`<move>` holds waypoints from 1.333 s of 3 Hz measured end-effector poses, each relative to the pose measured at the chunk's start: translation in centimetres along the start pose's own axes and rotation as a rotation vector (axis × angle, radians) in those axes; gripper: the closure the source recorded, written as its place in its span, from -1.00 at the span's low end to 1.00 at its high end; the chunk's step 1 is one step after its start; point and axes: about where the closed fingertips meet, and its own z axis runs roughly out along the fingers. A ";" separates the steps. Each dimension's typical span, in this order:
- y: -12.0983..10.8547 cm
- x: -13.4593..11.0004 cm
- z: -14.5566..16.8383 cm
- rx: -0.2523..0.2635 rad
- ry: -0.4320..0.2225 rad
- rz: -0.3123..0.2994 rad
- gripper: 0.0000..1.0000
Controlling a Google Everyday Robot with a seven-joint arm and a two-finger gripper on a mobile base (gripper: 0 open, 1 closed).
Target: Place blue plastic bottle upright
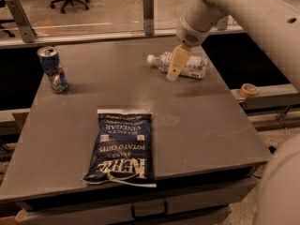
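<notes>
The blue plastic bottle (195,67), clear with a white cap pointing left, lies on its side near the counter's (201,125) far right corner. The end effector (175,63) hangs over its body; open or closed, I cannot tell.

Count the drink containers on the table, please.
2. The blue plastic bottle lies on its side far right, the tool partly in front of it; the can stands upright far left. None seems hidden.

The arm (253,13) reaches in from the upper right, its gripper (174,65) angled downward near the view's upper middle.
</notes>
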 end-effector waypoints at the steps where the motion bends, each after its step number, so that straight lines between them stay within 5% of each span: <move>1: -1.8 -0.6 3.6 -0.032 0.033 0.033 -1.00; 2: -2.5 0.4 6.3 -0.077 0.076 0.076 -1.00; 4: -1.7 1.3 6.9 -0.160 0.105 0.129 -0.19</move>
